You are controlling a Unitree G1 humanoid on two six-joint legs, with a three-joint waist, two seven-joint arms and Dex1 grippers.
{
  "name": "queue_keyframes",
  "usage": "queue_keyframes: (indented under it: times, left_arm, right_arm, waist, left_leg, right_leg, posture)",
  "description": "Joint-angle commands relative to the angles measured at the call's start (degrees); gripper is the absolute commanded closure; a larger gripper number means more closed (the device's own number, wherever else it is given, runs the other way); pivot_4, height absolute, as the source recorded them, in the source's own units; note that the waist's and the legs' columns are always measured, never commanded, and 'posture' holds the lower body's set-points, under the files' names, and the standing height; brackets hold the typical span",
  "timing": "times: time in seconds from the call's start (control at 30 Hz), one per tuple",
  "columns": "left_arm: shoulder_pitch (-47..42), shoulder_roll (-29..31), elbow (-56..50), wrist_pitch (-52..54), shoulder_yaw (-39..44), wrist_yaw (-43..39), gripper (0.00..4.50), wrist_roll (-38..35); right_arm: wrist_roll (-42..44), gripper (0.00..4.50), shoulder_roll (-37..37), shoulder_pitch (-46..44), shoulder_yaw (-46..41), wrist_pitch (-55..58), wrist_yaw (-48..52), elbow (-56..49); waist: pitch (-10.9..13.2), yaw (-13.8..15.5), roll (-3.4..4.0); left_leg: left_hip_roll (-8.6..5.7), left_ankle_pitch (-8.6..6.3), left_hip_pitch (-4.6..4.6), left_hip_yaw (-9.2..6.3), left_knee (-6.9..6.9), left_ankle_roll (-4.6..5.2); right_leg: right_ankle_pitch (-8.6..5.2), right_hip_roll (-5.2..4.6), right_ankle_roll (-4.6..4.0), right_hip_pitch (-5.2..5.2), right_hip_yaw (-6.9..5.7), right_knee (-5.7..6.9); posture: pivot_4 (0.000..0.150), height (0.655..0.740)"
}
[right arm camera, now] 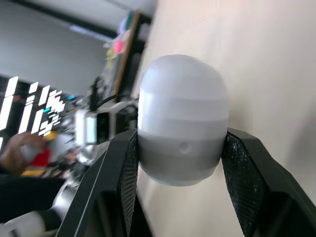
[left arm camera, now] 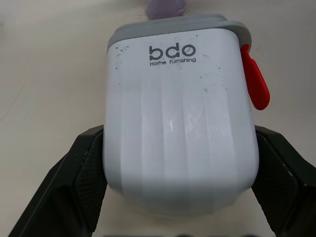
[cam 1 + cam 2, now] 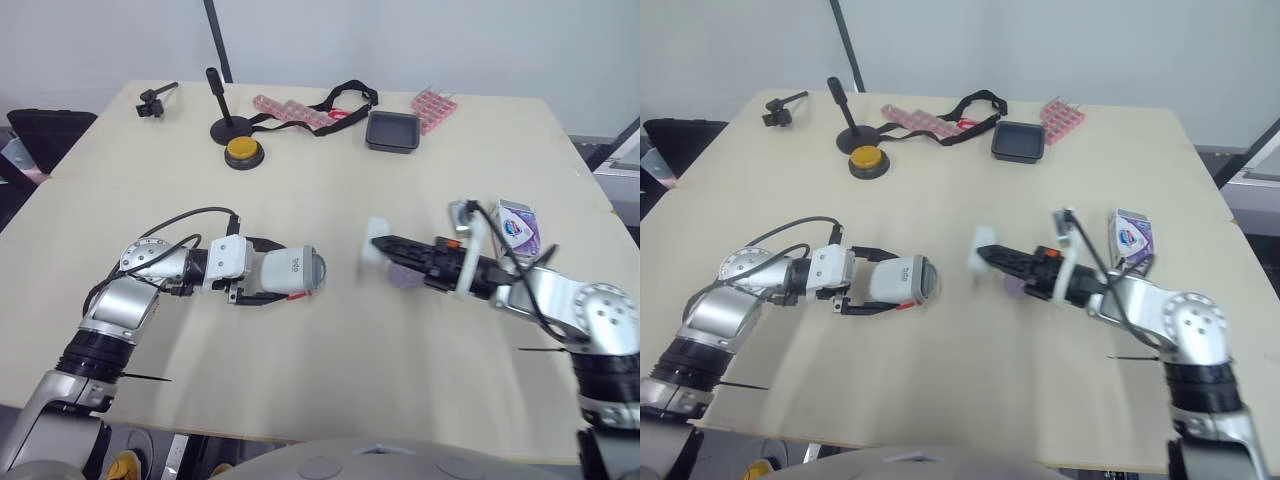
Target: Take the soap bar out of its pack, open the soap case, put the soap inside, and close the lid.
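The soap case (image 3: 292, 270) is held on its side just above the pale wooden bench (image 3: 330, 380). Its long axis runs out from the left end effector (image 2: 180, 163), with the grey-rimmed end pointing away from that wrist. The case is smooth white plastic with rounded corners, faintly ribbed, printed "bdo Home Furnishing", and has a red tab beside the grey rim. The left end effector's black textured fingers clamp the case's two flanks. Beyond the case's grey end lies a lilac soap bar (image 3: 405, 278), close under the right end effector (image 1: 180, 148), which grips a white domed piece (image 1: 182, 98) with a grey band. Farther from the case stands the purple-and-white soap pack (image 3: 520, 225).
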Motion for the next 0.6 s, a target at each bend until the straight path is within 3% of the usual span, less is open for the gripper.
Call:
queue_keyframes:
  times: [0.03,0.17,0.3,0.47,0.6]
  left_arm:
    - [-2.75,-0.83,3.02,-2.15,0.88,-0.43,1.04,-0.07]
    - [-4.79,-2.33,6.02,-3.30,-0.13,-1.21,1.04,0.51]
    - [-5.86,-4.09,6.76,-3.78,-1.24,-1.92,1.04,0.73]
    - [-7.37,-5.49,8.81,-4.97,-2.14,-2.36,1.04,1.64]
    - [-8.12,-6.17,10.23,-6.26,-2.68,-2.41,1.04,2.49]
  right_arm:
    - [2.08,2.33,-2.69,3.90,-7.78,-5.67,-0.71,-9.93]
    - [2.08,2.33,-11.95,12.24,-13.62,-6.05,4.29,-17.16]
    - [2.08,2.33,-21.00,18.63,-17.93,-4.46,3.24,-12.33]
    - [2.08,2.33,-32.31,22.15,-15.12,-1.49,-4.96,-5.27]
    - [2.08,2.33,-36.32,21.16,-13.15,0.32,-7.18,-2.34]
  waist:
    - [0.00,0.19,0.00]
    - [-0.02,0.58,-0.03]
    - [-0.01,0.57,-0.07]
    - [0.00,0.47,-0.04]
    - [0.01,0.44,-0.04]
  left_leg:
    - [0.00,0.00,-0.02,0.00,0.00,0.00]
    - [0.01,0.01,-0.01,-0.03,0.01,0.04]
    - [-0.01,-0.11,-0.02,-0.05,0.05,-0.09]
    - [-0.03,-0.15,-0.02,-0.12,0.11,-0.17]
    - [-0.03,-0.10,-0.05,-0.14,0.12,-0.07]
  right_leg:
    - [0.00,0.00,0.00,-0.02,0.00,0.01]
    - [-0.01,0.01,0.01,0.01,0.00,-0.03]
    - [-0.01,-0.04,0.01,0.07,-0.01,-0.07]
    - [-0.01,-0.03,0.02,0.08,0.00,-0.02]
    - [-0.02,-0.02,0.04,0.10,-0.02,-0.07]
  posture:
    - [0.150,0.7395]
    - [0.150,0.7395]
    - [0.150,0.7395]
    - [0.150,0.7395]
    - [0.150,0.7395]
